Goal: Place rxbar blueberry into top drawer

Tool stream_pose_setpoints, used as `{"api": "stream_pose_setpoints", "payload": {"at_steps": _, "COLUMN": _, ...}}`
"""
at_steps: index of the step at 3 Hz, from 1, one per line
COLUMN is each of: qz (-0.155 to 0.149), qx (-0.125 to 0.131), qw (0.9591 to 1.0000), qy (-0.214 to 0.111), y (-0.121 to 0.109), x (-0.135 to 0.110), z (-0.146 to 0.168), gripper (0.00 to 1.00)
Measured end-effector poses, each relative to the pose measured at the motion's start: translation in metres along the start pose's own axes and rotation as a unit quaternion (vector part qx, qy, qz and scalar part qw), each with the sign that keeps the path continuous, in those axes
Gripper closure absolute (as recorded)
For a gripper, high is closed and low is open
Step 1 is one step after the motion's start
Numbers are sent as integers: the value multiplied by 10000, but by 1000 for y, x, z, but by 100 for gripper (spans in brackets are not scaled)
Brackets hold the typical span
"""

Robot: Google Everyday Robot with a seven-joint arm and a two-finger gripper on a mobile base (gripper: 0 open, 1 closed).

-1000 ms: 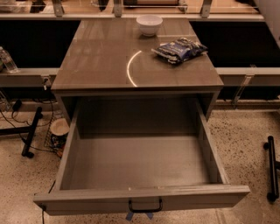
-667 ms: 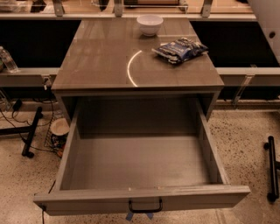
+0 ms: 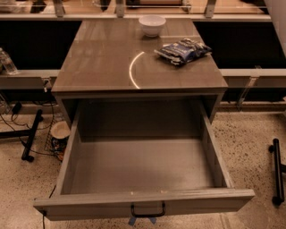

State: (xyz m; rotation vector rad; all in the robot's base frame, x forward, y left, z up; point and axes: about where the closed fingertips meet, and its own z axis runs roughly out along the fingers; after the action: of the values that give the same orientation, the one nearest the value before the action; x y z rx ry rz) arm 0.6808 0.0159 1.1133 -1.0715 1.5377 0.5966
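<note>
The top drawer (image 3: 67,161) is pulled wide open below the counter, its plain grey inside bare, with a small black handle (image 3: 147,212) on the front panel. The rxbar blueberry is the blue-and-white bag on the counter. My gripper is not in view; only a pale part of my arm (image 3: 279,13) shows at the top right corner.
A crinkled blue-and-white bag (image 3: 183,50) lies on the grey counter (image 3: 103,62) at the right rear. A white bowl (image 3: 152,24) stands at the back. A black stand (image 3: 31,136) and cables are on the floor left, a black bar (image 3: 277,170) right.
The pale arm part at the top right corner has shifted slightly. The drawer, bag and bowl have not moved.
</note>
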Motion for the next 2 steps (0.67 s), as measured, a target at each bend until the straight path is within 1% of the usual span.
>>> {"api": "stream_pose_setpoints", "payload": {"at_steps": 1, "qz": -231, "qx": -743, "qw": 9916, "qy": 1030, "y": 45, "x": 78, "z": -42, "gripper": 100}}
{"api": "stream_pose_setpoints", "payload": {"at_steps": 2, "qz": -338, "qx": -1120, "qw": 9797, "qy": 1626, "y": 80, "x": 134, "z": -63, "gripper": 100}}
